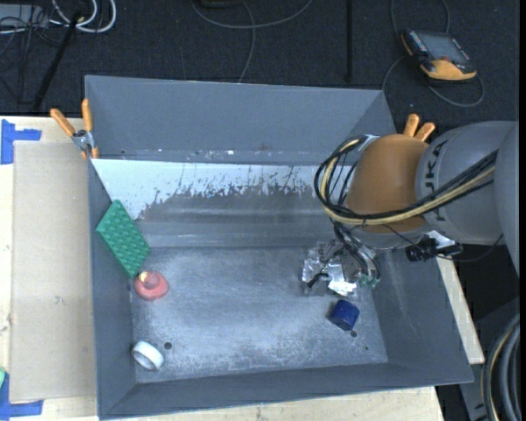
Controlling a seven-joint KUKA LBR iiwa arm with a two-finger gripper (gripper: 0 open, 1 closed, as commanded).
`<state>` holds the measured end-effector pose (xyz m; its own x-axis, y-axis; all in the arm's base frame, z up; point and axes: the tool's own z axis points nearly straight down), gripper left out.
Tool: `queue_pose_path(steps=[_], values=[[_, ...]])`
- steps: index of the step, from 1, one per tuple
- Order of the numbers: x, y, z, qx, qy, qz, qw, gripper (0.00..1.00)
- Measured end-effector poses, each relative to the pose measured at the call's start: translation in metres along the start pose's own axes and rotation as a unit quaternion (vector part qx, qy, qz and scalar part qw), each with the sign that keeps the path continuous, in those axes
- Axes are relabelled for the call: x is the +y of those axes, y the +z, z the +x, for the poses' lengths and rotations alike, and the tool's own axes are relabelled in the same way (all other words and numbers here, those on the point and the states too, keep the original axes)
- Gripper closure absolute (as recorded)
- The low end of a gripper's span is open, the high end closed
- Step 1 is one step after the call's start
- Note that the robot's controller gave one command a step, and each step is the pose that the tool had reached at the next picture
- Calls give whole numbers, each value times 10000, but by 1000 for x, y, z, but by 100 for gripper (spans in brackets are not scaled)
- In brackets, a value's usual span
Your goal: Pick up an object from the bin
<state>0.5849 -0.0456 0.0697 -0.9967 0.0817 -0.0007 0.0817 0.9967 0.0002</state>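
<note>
Your gripper point(336, 270) hangs low in the grey metal bin point(237, 323), just beside the small dark-blue block point(343, 314) at its right; its opening I cannot tell; this looks like the approach, so next centre over the block and descend.

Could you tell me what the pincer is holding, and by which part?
Cannot be told; a small blue block lies on the floor just beside the pincer.

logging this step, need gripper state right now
gripper: cannot be told; it is low in the right part of the bin, next to a small blue object
</note>
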Motion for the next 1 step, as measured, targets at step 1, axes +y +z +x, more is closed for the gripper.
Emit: queue_pose_path(steps=[1], values=[[3,-137,-31,-50,104,-2,9999,100]])
